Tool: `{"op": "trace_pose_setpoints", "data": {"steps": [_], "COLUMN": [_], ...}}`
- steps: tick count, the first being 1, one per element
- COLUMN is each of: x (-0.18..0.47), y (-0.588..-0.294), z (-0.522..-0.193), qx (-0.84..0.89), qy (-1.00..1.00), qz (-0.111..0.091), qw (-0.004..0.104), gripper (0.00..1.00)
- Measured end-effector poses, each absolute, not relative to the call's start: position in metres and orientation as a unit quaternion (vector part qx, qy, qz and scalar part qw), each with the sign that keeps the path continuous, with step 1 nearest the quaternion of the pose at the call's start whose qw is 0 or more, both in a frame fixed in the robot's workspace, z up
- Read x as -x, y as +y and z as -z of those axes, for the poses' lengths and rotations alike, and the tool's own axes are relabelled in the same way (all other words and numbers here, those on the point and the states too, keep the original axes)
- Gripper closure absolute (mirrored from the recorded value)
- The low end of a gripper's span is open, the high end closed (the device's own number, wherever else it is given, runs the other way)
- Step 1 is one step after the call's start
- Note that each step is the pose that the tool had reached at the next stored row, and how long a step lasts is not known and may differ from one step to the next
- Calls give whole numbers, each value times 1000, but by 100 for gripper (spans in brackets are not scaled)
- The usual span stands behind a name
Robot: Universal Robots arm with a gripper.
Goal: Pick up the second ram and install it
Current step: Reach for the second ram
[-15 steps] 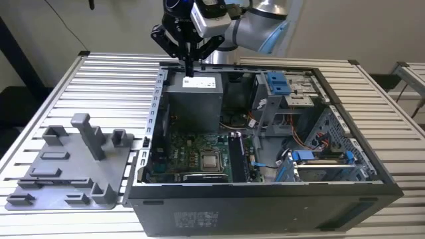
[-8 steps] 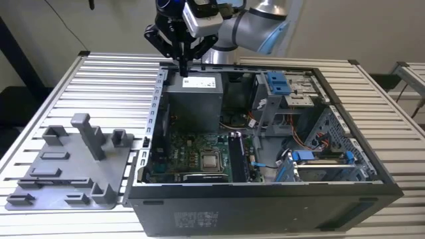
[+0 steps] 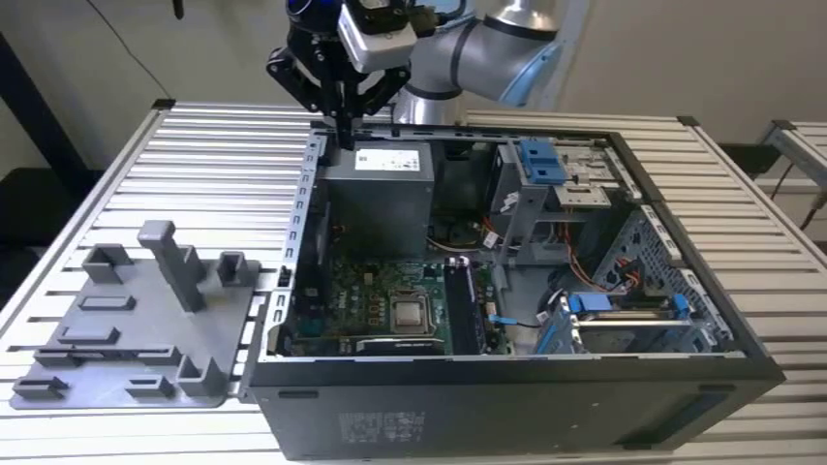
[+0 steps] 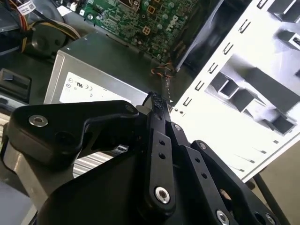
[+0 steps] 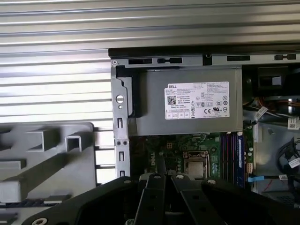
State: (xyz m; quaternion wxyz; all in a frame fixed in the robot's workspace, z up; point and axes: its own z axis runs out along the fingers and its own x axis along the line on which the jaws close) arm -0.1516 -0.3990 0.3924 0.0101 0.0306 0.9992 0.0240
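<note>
A long, narrow, dark circuit-board stick (image 3: 104, 351) is seen lying low and flat in a grey plastic tray (image 3: 155, 325), lower left of the exterior view. The stick (image 5: 28, 203) is glimpsed edge-on, lower left of the first wrist view.

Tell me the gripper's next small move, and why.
Probably shift the gripper toward the grey tray: it hangs shut and empty above the power supply, and what may be the second ram lies in that tray.

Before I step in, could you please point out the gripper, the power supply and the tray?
gripper (image 3: 347, 136), exterior view, midway between its shut fingertips.
power supply (image 5: 197, 101), first wrist view, on its white label.
tray (image 3: 136, 291), exterior view, on its flat base.
</note>
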Motion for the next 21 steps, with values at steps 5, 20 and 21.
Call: {"op": "trace_pose_setpoints", "data": {"steps": [5,20,21], "x": [161,188,192], "y": [-399,-399,-399], "z": [-392,-391,-391], "qx": [-28,-27,-27], "qy": [999,999,999], "qz": [-24,-24,-24], "qw": [10,-9,-9], "gripper": [89,89,89]}}
